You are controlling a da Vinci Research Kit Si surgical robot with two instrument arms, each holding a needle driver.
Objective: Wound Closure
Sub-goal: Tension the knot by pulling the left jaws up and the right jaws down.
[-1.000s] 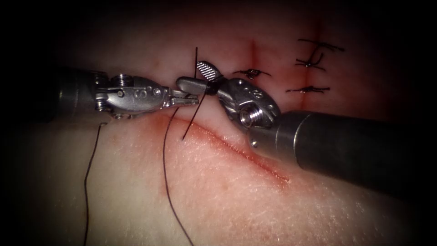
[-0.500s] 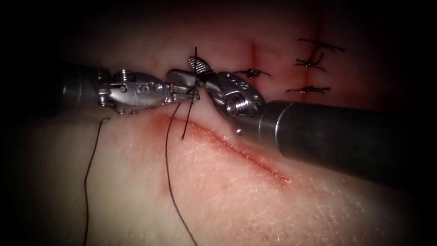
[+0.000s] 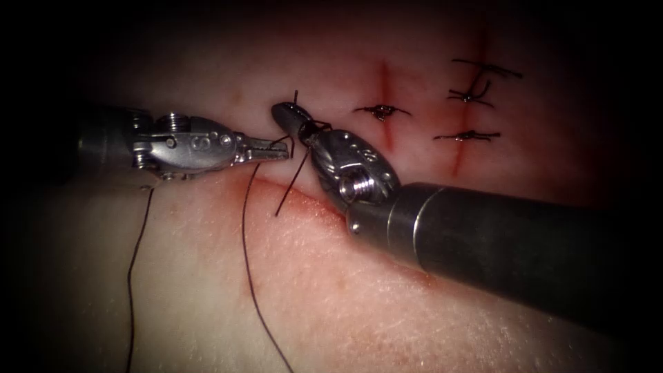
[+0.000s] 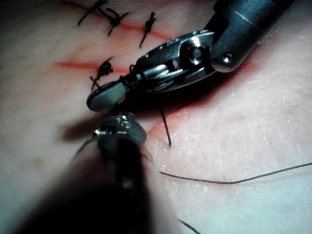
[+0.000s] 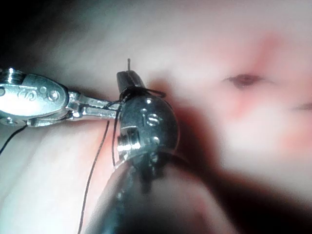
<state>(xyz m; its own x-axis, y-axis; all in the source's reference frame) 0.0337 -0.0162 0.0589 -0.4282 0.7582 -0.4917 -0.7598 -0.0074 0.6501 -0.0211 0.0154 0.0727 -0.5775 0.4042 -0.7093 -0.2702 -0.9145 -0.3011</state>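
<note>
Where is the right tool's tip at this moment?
In the endoscope view the right tool is just above the cut, facing the left tool, with thread looped around it.

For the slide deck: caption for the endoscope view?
Left tool and right tool both shut on thread above the cut.

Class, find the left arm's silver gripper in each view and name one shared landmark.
Endoscope: left arm's silver gripper, at the cut's left end, shut on dark thread.
Left wrist: close up, facing the right gripper.
Right wrist: beside the right gripper.
Landmark: thread looped round the right gripper.
</note>
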